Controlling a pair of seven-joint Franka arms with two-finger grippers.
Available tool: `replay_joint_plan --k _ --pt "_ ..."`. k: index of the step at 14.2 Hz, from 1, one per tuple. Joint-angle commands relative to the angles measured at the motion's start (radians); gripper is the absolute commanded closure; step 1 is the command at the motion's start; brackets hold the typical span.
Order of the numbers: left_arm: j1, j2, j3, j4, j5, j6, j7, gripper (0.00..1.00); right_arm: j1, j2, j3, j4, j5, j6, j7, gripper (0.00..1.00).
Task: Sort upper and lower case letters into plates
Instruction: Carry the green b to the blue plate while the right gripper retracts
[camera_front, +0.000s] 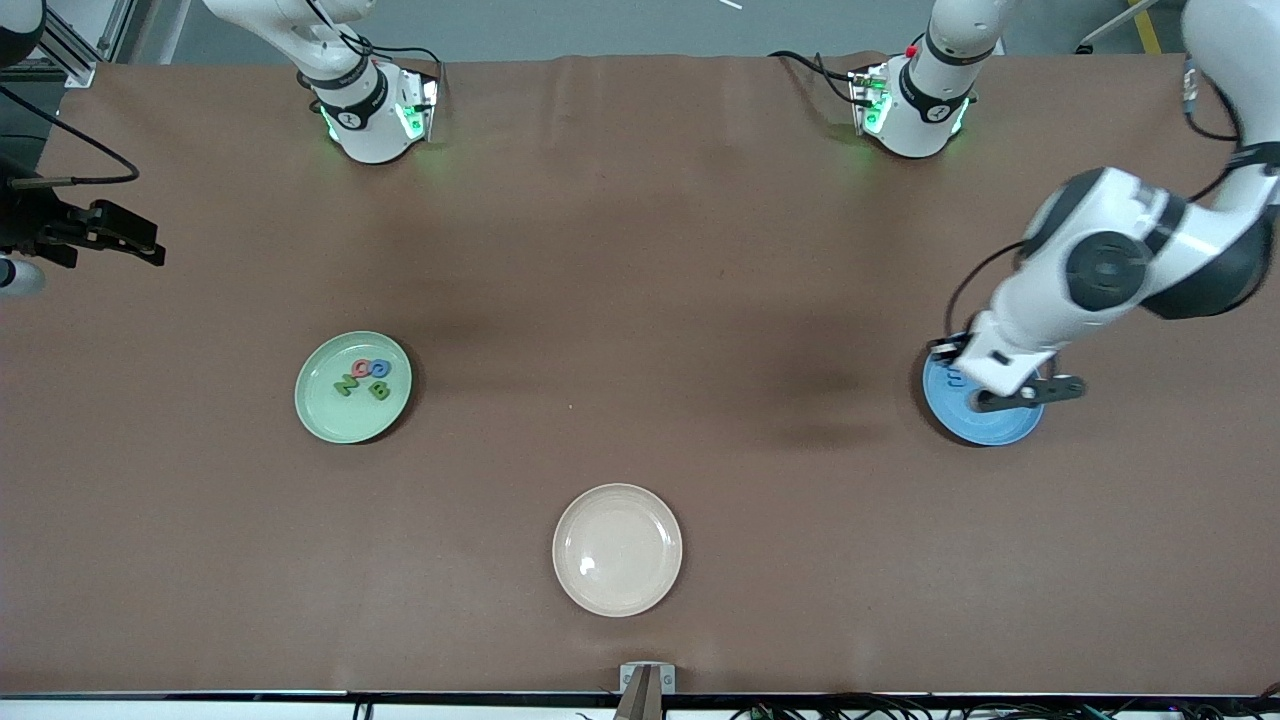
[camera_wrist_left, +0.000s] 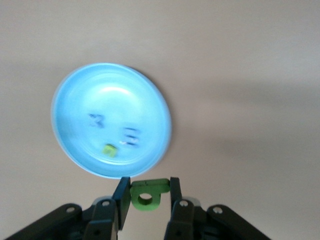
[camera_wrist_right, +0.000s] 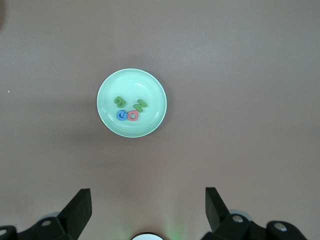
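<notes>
Presently I noted the left gripper (camera_wrist_left: 145, 192) clamping the green b (camera_wrist_left: 146, 193) above the blue plate's (camera_front: 990, 428) rim at frame right; right gripper (camera_wrist_right: 148, 205) waited, fully spread, holding nothing.

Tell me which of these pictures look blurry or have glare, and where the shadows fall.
Left wrist view: soft and washed out, the sky blue plate glaring, its letters smeared; only the green letter in the left claw is fairly crisp. Right wrist view: sharp, the pale green plate evenly lit. Front view: clear, faint arm shadows on the table, a small highlight on the cream plate.
</notes>
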Motion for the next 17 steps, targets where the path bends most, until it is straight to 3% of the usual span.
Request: replay_joint_plan --k 1,4,8,14,17 --pt "0.068 0.013 -0.015 -0.078 0.027 0.089 0.112 0.84 -0.013 -0.033 0.008 -0.036 0.000 0.015 -0.012 0.00" --pt "0.077 0.042 0.083 -0.172 0.177 0.277 0.105 0.84 -0.015 -0.035 0.018 -0.036 0.000 0.015 -0.012 0.00" --pt "0.039 0.133 0.170 -0.157 0.315 0.318 0.119 0.84 -0.012 -0.035 0.016 -0.036 0.000 0.024 -0.012 0.00" --pt "-0.171 0.151 0.348 -0.092 0.332 0.368 0.125 0.84 -0.015 -0.030 0.015 -0.008 -0.001 0.041 -0.010 0.00" --pt "-0.170 0.151 0.373 -0.092 0.332 0.390 0.175 0.84 -0.012 -0.026 0.013 0.016 -0.006 0.040 -0.010 0.00"
